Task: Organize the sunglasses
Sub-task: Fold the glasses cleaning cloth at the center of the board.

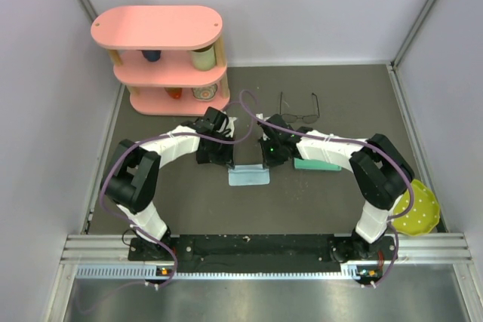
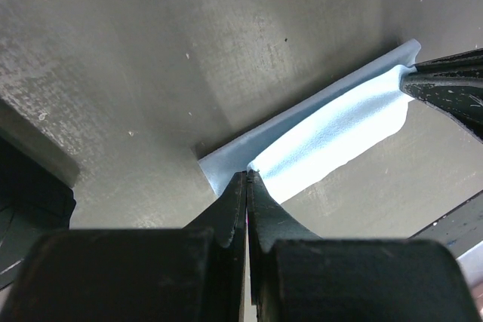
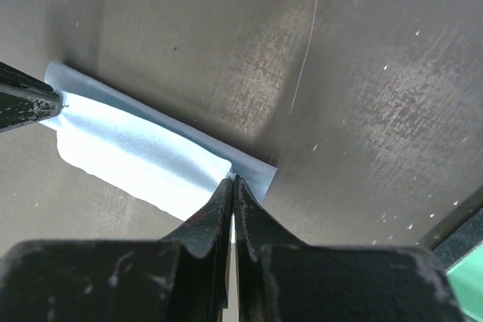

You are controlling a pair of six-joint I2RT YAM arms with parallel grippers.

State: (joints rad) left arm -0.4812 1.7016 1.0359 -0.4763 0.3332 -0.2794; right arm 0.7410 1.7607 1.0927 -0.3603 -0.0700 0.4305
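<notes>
End effectors, left (image 2: 247,174) and right (image 3: 232,179), pinch blue cloth (image 2: 332,133).

A lab test cell: plain white walls (image 1: 317,5) box in a dark tabletop (image 1: 347,103).

Pink shelf (image 1: 162,58) blocks far-left corner; wire sunglasses (image 1: 299,108) lie mid-far (beyond the cloth (image 1: 249,178)), green item (image 1: 315,164) just right of cloth. Table (image 1: 249,213) btwn cloth and near edge open, far-right corner too.

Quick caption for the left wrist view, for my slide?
The left gripper and right gripper pinch opposite ends of the light blue cloth.
</notes>
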